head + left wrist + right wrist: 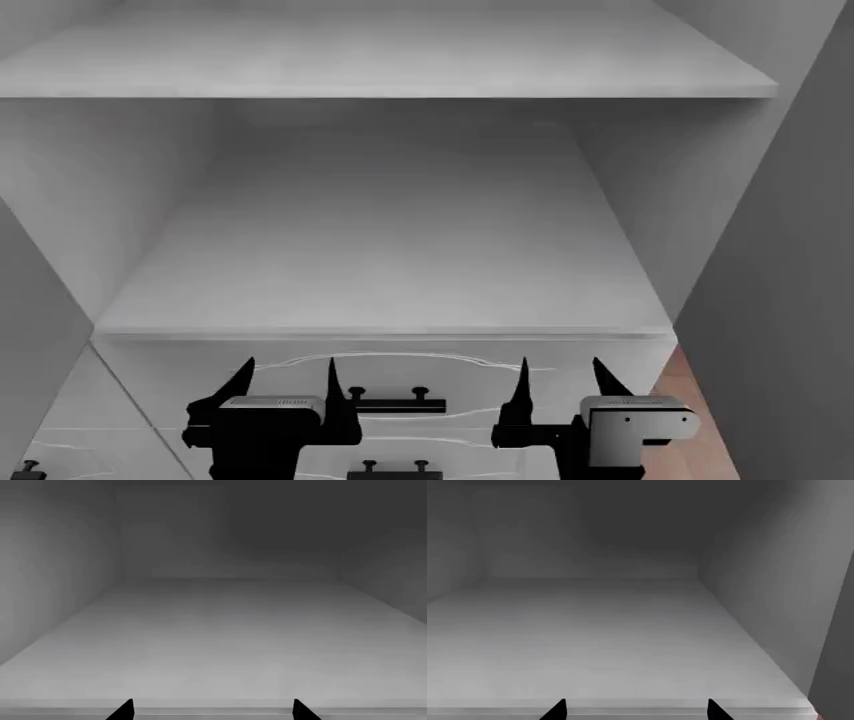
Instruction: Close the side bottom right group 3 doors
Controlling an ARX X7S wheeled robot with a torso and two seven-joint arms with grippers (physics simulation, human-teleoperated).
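In the head view I face an open white cabinet with a bare shelf and an upper shelf. A grey door panel stands open at the right; its edge also shows in the right wrist view. A grey panel at the left looks like the other open door. My left gripper and right gripper are both open and empty, side by side just in front of the shelf's front edge. Each wrist view shows two black fingertips wide apart, facing the empty cabinet interior.
Below the shelf are white drawer fronts with black bar handles. A white panel with a curvy outline and a small black handle sits at the lower left. Brown floor shows at the lower right.
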